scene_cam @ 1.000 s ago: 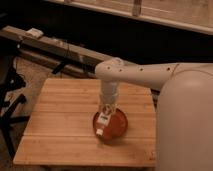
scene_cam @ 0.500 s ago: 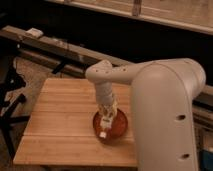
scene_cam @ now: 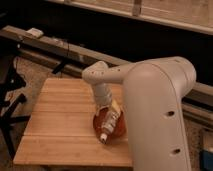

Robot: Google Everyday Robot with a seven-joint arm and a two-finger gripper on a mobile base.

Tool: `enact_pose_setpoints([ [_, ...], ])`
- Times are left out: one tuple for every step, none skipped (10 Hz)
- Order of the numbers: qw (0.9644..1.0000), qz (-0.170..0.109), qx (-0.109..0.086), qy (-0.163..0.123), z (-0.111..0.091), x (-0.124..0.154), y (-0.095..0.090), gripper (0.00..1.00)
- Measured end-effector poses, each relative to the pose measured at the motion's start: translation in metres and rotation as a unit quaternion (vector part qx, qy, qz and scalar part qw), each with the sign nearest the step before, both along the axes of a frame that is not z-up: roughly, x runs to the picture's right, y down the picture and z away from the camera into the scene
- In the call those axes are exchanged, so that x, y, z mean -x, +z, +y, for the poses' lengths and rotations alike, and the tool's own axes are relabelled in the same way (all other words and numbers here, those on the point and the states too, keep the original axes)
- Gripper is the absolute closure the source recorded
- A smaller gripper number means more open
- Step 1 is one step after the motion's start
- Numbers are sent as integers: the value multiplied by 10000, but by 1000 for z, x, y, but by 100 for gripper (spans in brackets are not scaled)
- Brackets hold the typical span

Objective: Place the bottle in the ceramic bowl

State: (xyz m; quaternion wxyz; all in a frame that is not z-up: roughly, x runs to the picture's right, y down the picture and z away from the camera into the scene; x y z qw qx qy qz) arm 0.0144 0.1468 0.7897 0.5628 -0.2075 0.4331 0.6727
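Compared against the view half a second earlier: arm (scene_cam: 150, 100) swung further across the frame, wrist lowered and angled toward the ceramic bowl (scene_cam: 111, 131). Bottle (scene_cam: 108, 125) tipped from near upright to a steep slant — cap end low, resting at the bowl's front rim. Judged as the placement step nearly complete, release done.

Gripper (scene_cam: 111, 111) positioned just above the bowl, at the bottle's upper end. Fingers wide open, no remaining hold on the bottle.

Bottle appearance: slim, pale cream body, tan label band, white cap pointing down and toward the camera. Located over and partly inside the bowl, cap overlapping the near rim.

Bowl appearance: round, shallow, glossy orange-red, seated on the wooden tabletop (scene_cam: 60, 120) near its right front portion, partly masked by the arm.
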Motion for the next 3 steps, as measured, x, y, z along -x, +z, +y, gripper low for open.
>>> enact_pose_setpoints([
  [10000,6,-4,7,0,-1,0,20],
  [10000,13,-1,14,0,-2,0,20],
  [10000,14,1,14,0,-2,0,20],
])
